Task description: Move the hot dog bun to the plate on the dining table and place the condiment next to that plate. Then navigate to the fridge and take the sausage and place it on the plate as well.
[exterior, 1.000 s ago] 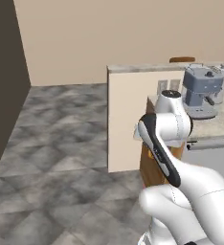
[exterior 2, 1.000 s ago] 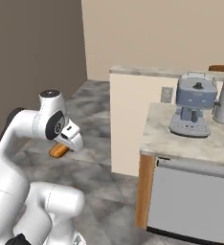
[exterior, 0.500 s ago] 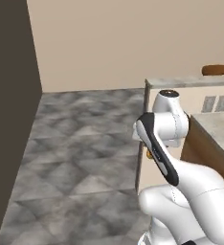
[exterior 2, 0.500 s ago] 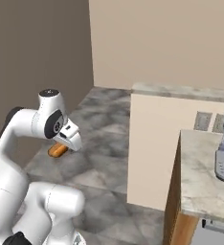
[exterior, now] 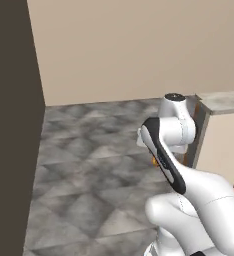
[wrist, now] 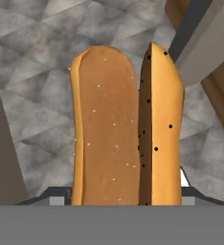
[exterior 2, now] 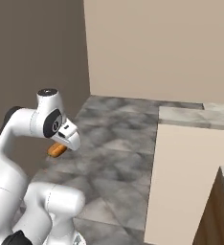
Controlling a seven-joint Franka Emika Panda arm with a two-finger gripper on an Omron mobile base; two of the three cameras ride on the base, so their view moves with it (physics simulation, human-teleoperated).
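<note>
i've got the gripper clamped on the hot dog bun, driving over floor; i'd keep it level, go slow near the counter.

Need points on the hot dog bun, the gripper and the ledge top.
hot dog bun [wrist: 126, 129], hand view, on the seeded crust near the split between its halves.
gripper [exterior 2: 61, 146], right base view, at the hand's tip just above the bun.
grey ledge [exterior 2: 195, 116], right base view, on its marbled top.
</note>
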